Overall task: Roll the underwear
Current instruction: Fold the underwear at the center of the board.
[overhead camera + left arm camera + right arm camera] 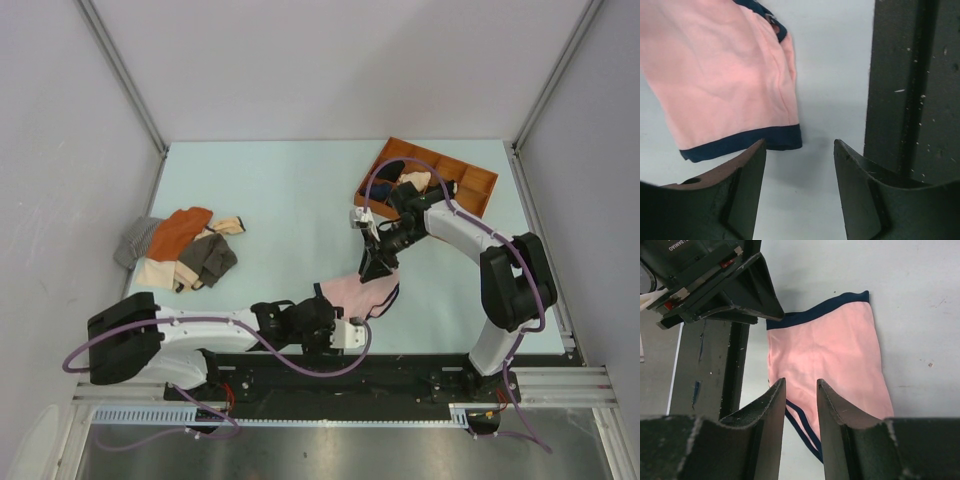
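Underwear (358,293): pink, navy edging, lying mostly flat on the pale tabletop (280,200). It sits close to the near edge, about midway along it, just in front of the black base rail (912,85).

Left end effector (800,147): low at the garment's near-left corner. Jaws stand well apart with the garment's navy-hemmed corner reaching into the gap. One navy hem lies just beyond the left fingertip (752,165).

Right end effector (801,382): over the garment's far side. Jaws are narrowly apart, with pink fabric and a doubled navy band (802,422) showing in the slot. The cloth is not pinched but merely lies beneath the tips.

Elsewhere: a heap of cloths (180,245) in orange, cream, grey and stripes near the left edge. A brown divided tray (478,182) holding more cloths sits at the far right corner.
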### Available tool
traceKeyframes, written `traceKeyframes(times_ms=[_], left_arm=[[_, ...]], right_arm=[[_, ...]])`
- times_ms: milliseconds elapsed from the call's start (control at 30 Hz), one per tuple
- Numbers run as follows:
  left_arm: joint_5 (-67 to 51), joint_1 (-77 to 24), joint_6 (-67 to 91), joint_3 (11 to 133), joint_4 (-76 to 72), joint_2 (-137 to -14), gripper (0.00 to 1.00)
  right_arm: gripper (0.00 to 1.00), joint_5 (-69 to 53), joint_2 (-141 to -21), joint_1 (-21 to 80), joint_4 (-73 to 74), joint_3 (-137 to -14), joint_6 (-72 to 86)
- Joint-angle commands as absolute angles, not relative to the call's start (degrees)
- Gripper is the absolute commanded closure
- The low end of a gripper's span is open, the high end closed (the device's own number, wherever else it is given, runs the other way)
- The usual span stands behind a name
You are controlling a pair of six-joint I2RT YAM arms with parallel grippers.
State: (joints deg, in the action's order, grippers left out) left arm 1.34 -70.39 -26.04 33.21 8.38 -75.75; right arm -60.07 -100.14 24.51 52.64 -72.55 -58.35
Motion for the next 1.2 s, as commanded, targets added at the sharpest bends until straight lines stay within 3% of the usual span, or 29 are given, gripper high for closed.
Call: traceKeyframes(times_ms=[0,367,500,733,800,1167], left_arm=[[4.7,-70.6,-27.5,33.0,4.1,-76.3,0.39],[6.0,-70.7,-28.6,34.9,5.3,-82.3,0.50],[7.6,-70.6,-29.5,36.6,9.6,-84.7,0.66],[6.9,-70.6,-30.1,37.5,12.4,-86.1,0.87],[5.9,-70.4,-29.8,37.8,13.1,-85.9,1.00],[-12.7,-59.2,-26.6,43.1,17.6,-77.0,0.99]], right_arm=[[0.64,-62.7,-97.8,24.3,54.6,-73.4,-60.6],[0.65,-63.3,-98.0,24.3,56.2,-73.4,-62.2],[0.64,-63.5,-97.7,24.5,56.6,-73.4,-62.8],[0.65,-63.2,-96.5,25.0,58.1,-73.5,-64.6],[0.65,-62.7,-96.4,25.2,59.3,-73.4,-67.0],[0.64,-60.1,-94.0,24.2,60.3,-70.6,-74.2]])
